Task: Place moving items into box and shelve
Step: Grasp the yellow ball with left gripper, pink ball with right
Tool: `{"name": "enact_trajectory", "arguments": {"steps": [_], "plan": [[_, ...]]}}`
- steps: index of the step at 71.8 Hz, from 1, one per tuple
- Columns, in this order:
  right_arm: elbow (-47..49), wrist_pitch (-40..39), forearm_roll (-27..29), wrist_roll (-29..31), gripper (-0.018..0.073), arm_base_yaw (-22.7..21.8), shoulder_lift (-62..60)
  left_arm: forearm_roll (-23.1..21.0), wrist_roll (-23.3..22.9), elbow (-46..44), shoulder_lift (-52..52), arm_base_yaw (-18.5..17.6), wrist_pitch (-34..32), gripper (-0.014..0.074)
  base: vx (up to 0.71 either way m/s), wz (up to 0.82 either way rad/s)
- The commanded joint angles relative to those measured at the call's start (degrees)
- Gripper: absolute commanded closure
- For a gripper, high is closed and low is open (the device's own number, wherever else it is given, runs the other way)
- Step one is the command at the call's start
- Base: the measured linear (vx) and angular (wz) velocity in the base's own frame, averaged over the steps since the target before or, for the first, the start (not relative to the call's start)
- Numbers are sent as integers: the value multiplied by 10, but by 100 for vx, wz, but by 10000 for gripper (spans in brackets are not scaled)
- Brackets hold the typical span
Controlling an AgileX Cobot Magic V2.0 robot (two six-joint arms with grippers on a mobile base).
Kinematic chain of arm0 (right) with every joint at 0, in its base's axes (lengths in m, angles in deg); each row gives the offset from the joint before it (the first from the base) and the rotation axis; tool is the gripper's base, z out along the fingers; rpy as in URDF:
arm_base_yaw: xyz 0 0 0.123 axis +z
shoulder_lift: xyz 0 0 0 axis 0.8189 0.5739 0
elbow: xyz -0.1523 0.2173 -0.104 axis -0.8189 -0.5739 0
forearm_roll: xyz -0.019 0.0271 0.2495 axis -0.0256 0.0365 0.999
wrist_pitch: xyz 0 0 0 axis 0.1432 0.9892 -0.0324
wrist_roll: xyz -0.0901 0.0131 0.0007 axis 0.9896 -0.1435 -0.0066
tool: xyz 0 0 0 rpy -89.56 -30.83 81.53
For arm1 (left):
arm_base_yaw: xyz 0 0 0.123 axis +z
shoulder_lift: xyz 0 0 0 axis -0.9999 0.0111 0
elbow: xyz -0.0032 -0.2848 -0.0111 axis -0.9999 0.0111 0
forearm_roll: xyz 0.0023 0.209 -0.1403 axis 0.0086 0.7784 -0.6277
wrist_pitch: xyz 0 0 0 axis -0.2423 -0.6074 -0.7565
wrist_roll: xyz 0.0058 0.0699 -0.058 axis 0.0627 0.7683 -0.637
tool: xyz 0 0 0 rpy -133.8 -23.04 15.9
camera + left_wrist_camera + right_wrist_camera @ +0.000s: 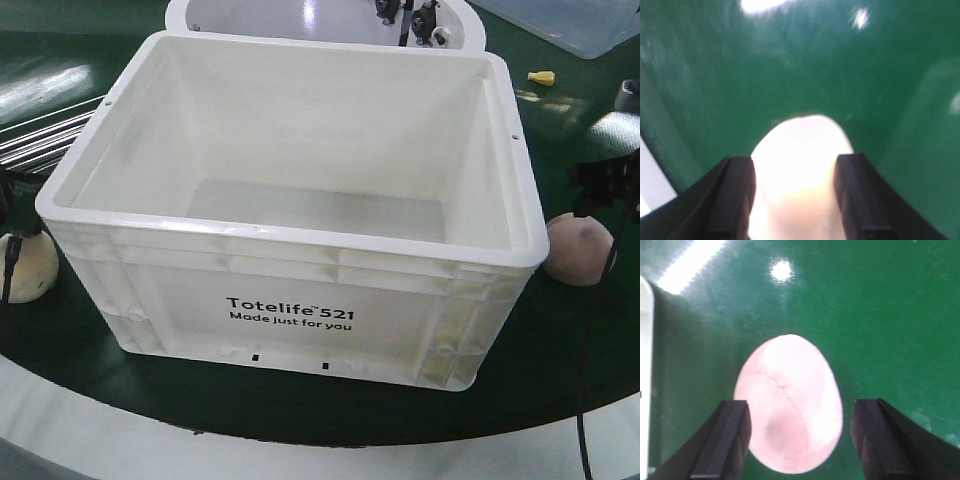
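Either side of the box (290, 243) on the tabletop (880, 315), the pinkish-brown lump (790, 390) sat below the spread right gripper (800, 410) and the cream lump (800, 142) filled the left gripper (795, 165), pinch unclear; both looked light, soft and best taken mid-girth.

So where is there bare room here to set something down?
The box is bare inside. A green strip lies free before its front wall. Crowded at both sides: cream lump left, pink lump right, fingers near each.

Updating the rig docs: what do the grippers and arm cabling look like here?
Left gripper and right gripper look alike: matte black, flat, wedge-shaped fingers, no visible markings. A thin black cable runs along the right side in the front view.
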Motion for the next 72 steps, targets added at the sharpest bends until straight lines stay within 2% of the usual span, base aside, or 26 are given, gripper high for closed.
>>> {"name": "enact_trajectory", "arguments": {"steps": [1, 19, 28, 41, 53, 58, 64, 72], "plan": [[19, -19, 11, 12, 64, -3, -21, 5, 19, -19, -22, 0, 5, 115, 0, 0], [19, -24, 12, 13, 64, -3, 1, 0, 35, -19, -7, 0, -4, 115, 0, 0], [19, -22, 17, 15, 64, -3, 20, -26, 44, -19, 22, 0, 11, 115, 0, 0], [19, -14, 38, 37, 64, -3, 52, -74, 96, -19, 64, 0, 24, 117, 0, 0], [19, -17, 35, 39, 76, -3, 90, -101, 129, -19, 80, 0, 32, 179, 0, 0], [19, -17, 35, 39, 115, -3, 105, -101, 129, -19, 79, 0, 32, 232, 0, 0], [19, -15, 34, 39, 204, -3, 119, -100, 129, -20, 79, 0, 32, 315, 0, 0], [19, -12, 35, 37, 385, -3, 127, -99, 129, -20, 79, 0, 32, 447, 0, 0]]}}
